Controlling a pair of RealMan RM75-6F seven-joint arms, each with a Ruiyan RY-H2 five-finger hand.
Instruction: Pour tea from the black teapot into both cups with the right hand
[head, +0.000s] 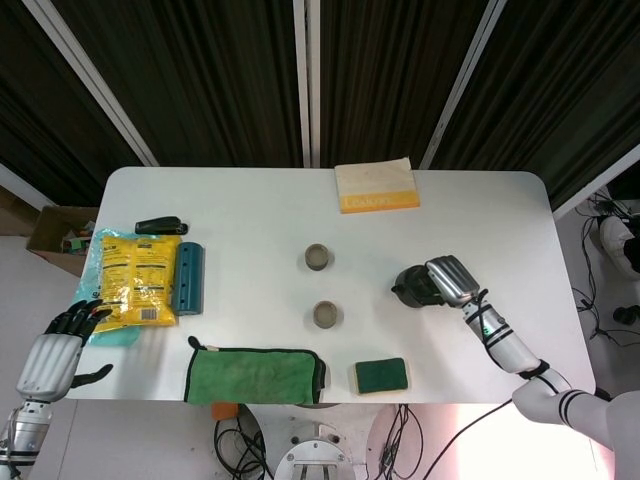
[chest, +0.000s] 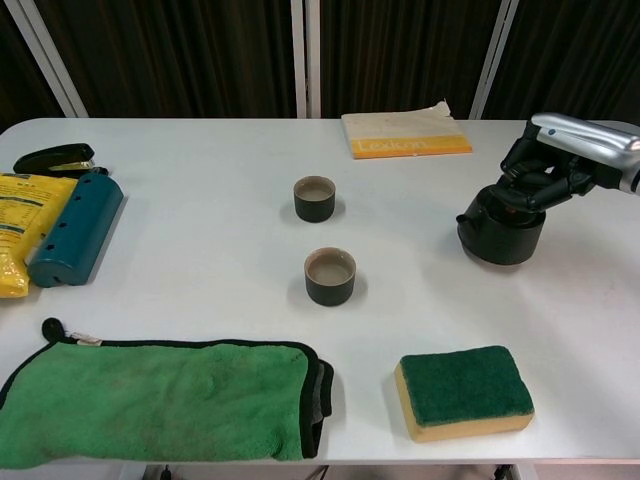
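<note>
Chest view has my right hand (chest: 556, 165) on top of the black teapot (chest: 500, 228), fingers curled over its lid and handle, gripping it; the pot is held slightly tilted just above the white table (chest: 200, 250) toward the right edge, spout facing the 2 cups. I can see the far cup (chest: 315, 198) and the near cup (chest: 330, 275) standing apart near the table's middle, both well left of the pot. From the head view, my left hand (head: 58, 345) hangs off the table's left corner, fingers spread and holding nothing, beside the yellow bag (head: 133, 280). A green sponge (chest: 465, 391) lies in front of the teapot
</note>
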